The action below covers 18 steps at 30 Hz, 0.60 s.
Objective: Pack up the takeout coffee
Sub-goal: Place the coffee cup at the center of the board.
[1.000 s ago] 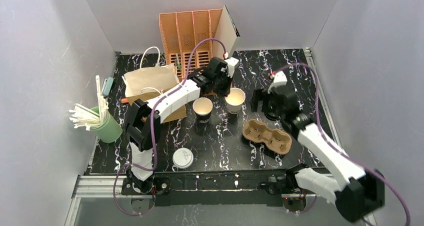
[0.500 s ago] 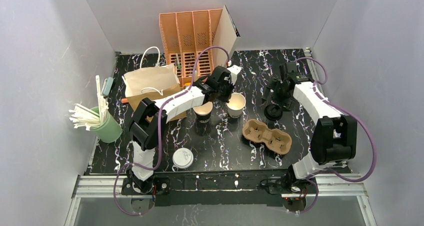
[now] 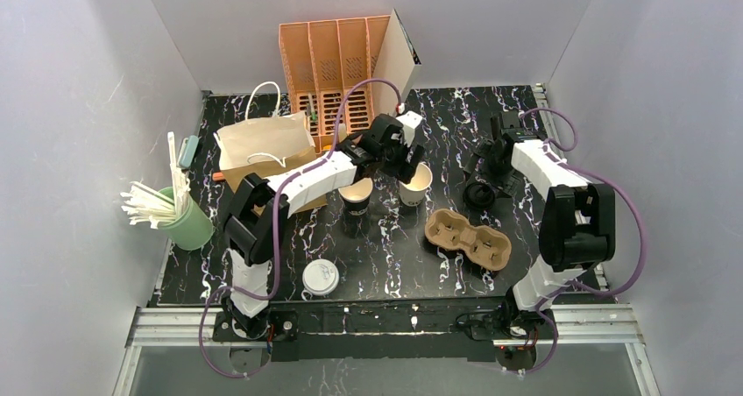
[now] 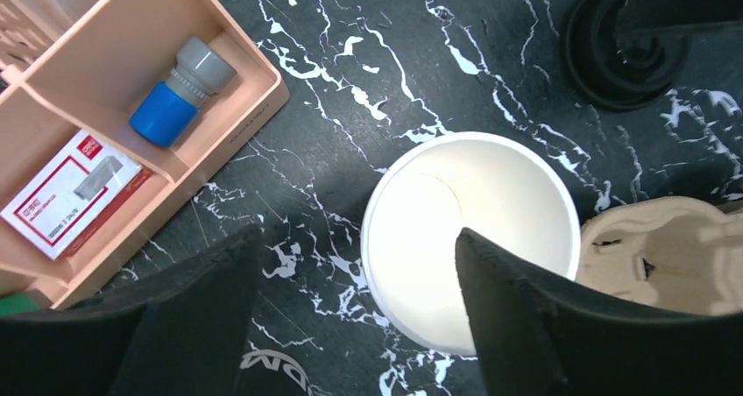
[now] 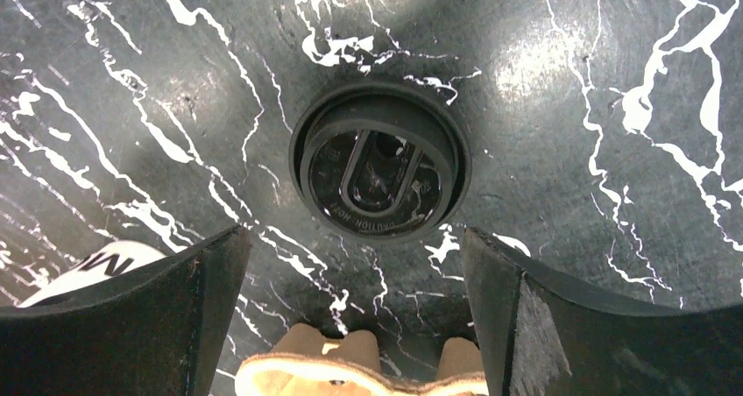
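The white paper cup [image 3: 413, 180] stands upright and uncovered at mid-table, cream inside [image 4: 477, 229]. My left gripper [image 3: 408, 159] hangs just above it, open. In the left wrist view [image 4: 357, 238] one finger [image 4: 526, 317] is over the cup's mouth and the other [image 4: 193, 317] is outside its left rim; neither touches it. The black round lid [image 3: 479, 194] lies flat on the table to the cup's right. Directly above the lid [image 5: 379, 159] my right gripper [image 3: 484, 173] [image 5: 355, 238] is wide open, with nothing between its fingers.
A black cup [image 3: 355, 194] stands left of the white one. A two-slot cardboard carrier [image 3: 469, 236] lies in front of the lid. A paper bag [image 3: 263, 142] and orange organizer [image 3: 337, 63] sit at the back. A flat white lid [image 3: 321, 277] and green straw cup [image 3: 186, 225] are at left.
My left gripper has opened and let go of the white cup's rim. The right arm swung out to the right and settled above the black lid.
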Available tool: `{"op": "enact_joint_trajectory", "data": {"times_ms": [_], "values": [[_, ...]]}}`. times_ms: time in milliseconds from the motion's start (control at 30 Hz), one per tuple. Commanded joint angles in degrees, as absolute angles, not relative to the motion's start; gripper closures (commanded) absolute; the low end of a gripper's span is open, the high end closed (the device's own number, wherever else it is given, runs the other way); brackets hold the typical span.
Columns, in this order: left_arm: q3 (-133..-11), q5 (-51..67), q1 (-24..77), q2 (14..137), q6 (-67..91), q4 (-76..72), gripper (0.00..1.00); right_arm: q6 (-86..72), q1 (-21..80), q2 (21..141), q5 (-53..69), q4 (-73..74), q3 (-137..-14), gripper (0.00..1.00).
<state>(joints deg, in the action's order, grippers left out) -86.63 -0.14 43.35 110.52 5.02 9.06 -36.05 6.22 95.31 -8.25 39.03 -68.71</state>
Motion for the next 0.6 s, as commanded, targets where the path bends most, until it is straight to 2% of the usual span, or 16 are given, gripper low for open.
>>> {"op": "enact_joint_trajectory", "data": {"times_ms": [0, 200, 400, 567], "values": [[-87.6, -0.8, 43.6, 102.3, 4.0, 9.4, 0.18, -37.8, 6.2, 97.6, -11.1, 36.7, -68.6, 0.02], [-85.4, -2.5, 43.6, 95.1, 5.1, 9.8, 0.02, -39.1, 6.1, 100.0, -12.8, 37.1, -69.4, 0.05], [-82.8, -10.9, 43.1, 88.7, 13.0, 12.5, 0.02, -39.8, 6.1, 101.3, -11.8, 35.4, -68.6, 0.1], [-85.2, -10.1, 40.6, 88.5, 16.2, 21.1, 0.02, -39.9, 6.1, 103.3, -11.4, 35.7, -69.4, 0.14]]}}
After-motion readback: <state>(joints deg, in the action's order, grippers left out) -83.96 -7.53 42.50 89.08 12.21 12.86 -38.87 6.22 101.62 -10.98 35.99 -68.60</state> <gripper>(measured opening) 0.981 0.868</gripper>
